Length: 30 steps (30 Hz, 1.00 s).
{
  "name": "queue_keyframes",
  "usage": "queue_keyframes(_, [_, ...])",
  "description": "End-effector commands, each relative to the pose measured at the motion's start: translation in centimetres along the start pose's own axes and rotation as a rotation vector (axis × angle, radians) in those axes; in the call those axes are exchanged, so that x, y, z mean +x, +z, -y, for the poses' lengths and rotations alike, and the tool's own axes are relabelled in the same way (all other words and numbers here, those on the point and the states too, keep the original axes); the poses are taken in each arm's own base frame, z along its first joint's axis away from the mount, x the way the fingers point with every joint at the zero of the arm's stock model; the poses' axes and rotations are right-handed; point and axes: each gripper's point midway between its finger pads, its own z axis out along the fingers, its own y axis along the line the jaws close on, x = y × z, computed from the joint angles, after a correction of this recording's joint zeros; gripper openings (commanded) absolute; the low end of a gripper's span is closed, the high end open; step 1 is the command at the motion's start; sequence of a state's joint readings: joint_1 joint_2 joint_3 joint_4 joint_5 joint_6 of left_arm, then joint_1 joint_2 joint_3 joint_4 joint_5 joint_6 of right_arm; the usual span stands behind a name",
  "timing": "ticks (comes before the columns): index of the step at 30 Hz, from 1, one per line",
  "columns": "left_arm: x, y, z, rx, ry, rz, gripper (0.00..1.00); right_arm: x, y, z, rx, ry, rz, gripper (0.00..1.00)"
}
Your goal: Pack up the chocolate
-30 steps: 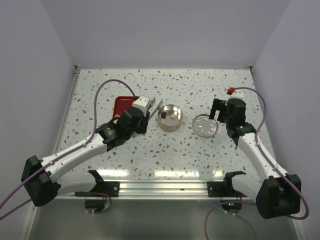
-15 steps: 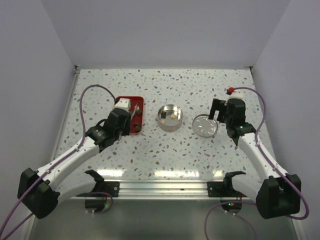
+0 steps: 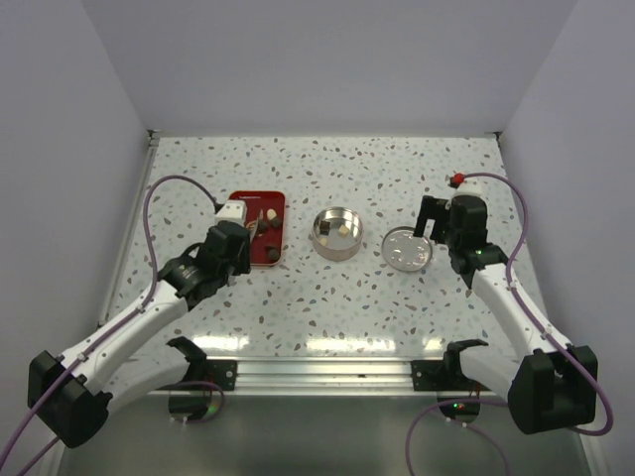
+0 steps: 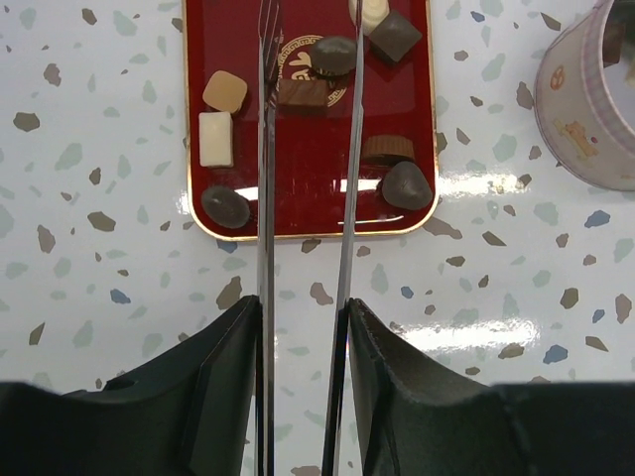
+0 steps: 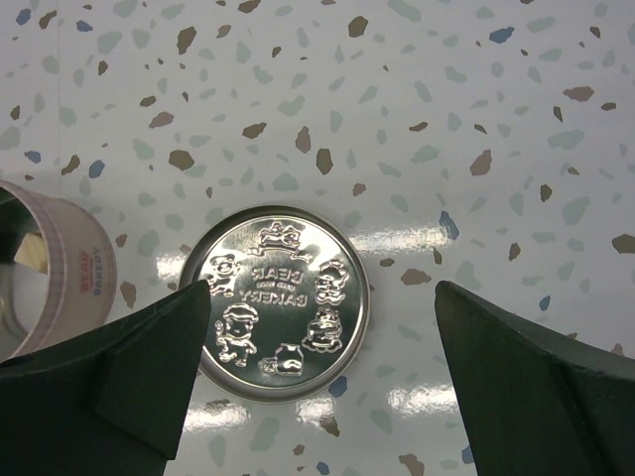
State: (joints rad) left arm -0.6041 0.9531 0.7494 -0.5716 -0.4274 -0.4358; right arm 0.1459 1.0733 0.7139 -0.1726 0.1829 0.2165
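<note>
White walls box in a speckled counter (image 3: 397, 307), and your red tray (image 4: 308, 188) sits toward its left edge, with the open tin (image 3: 336, 233) at the centre and the lid (image 5: 283, 297) toward the right edge. Most of the chocolate (image 4: 223, 91) is on the tray, and a few pieces show inside the tin. Your left tool (image 4: 308, 40) hangs over the tray, its two thin blades slightly apart and gripping nothing. The tray's long axis runs the same way as the blades, so the pieces lie straight ahead of you. A brown bar (image 4: 303, 94) sits in the gap with its long axis across the blades, and a dark oval piece (image 4: 335, 55) lies just beyond it. Your left arm is much the nearer, so I'd judge the next pick is its job. Your right tool (image 5: 322, 288) stands wide open over the lid, well apart from the tray. The lid is embossed "DEAR BAKERY" among little bears. The tray's gold emblem and the tin's side print are too small to read
</note>
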Motion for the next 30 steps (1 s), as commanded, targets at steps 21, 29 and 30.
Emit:
queue_keyframes(21, [2.7, 0.9, -0.9, -0.063, -0.084, -0.063, 0.46, -2.3, -1.0, -0.6, -0.029, 0.015, 0.061, 0.99])
queue_keyframes(29, [2.8, 1.2, -0.6, -0.049, -0.073, -0.052, 0.46, -2.2, -0.9, -0.5, -0.025, 0.014, 0.056, 0.99])
queue_keyframes(30, [2.6, 1.3, -0.6, -0.046, -0.074, -0.043, 0.47, -2.2, -0.9, -0.5, -0.025, 0.014, 0.056, 0.99])
